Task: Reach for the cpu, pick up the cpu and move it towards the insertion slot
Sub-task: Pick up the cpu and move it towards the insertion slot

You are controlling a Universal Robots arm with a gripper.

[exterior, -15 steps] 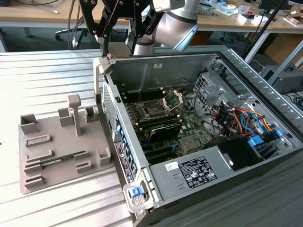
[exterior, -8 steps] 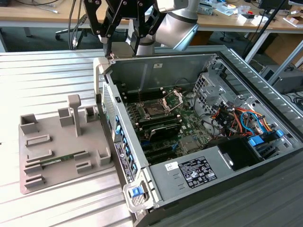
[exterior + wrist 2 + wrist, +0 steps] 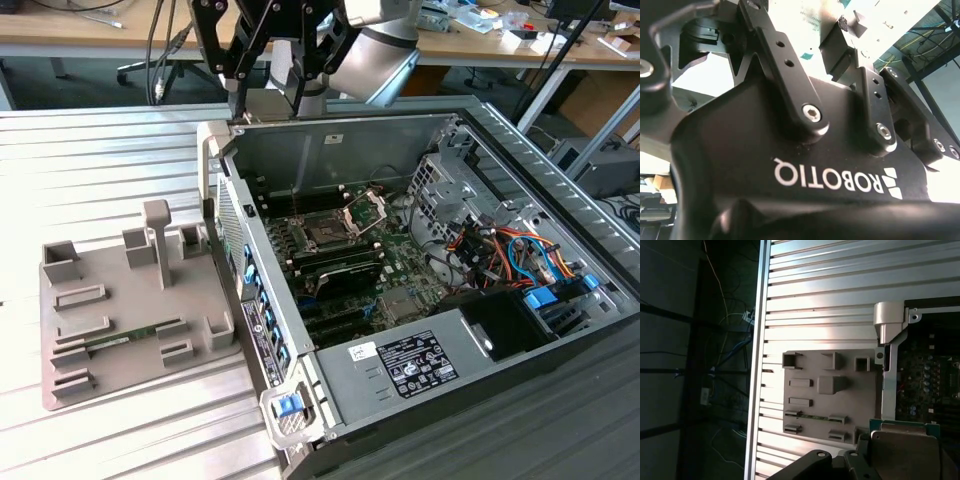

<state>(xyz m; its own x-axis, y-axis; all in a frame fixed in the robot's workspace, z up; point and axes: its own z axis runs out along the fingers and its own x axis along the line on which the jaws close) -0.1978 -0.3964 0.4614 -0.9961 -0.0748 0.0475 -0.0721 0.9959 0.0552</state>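
Over the open case's (image 3: 400, 150) back wall, your claw (image 3: 272, 98) is clamped on the cpu (image 3: 902, 455), well apart from the insertion slot (image 3: 325, 233), silver frame flipped open.

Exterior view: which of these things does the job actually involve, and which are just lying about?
Part of the job:
end effector
cpu, gripped by it, seen in the first wrist view
insertion slot

Just lying about:
grey holder tray
memory stick resting in that tray
coloured cables
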